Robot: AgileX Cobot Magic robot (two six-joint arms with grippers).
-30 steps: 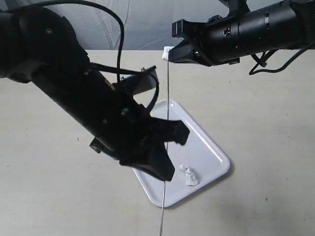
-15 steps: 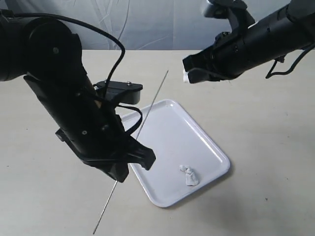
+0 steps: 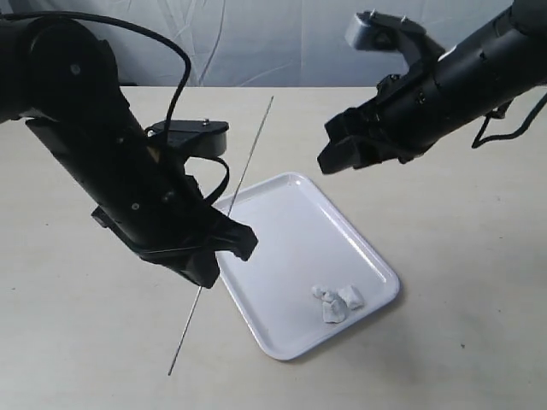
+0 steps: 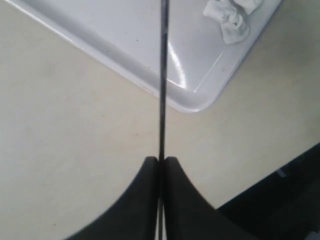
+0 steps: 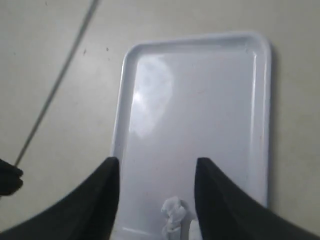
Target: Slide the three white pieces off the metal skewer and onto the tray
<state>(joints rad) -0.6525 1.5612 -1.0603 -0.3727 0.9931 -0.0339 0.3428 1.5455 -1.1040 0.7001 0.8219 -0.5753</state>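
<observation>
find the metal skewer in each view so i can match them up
Exterior view: the metal skewer slants from upper middle to lower left, crossing the tray's left corner.
Left wrist view: a straight rod running out of the left gripper's shut jaws, over the tray.
Right wrist view: a thin diagonal over the table, beside the tray.
Shared landmark: the tray.

Beige tabletop (image 3: pixel 461 256) — matte, few dark specks; wrinkled grey cloth backdrop (image 3: pixel 256 43) behind.
</observation>
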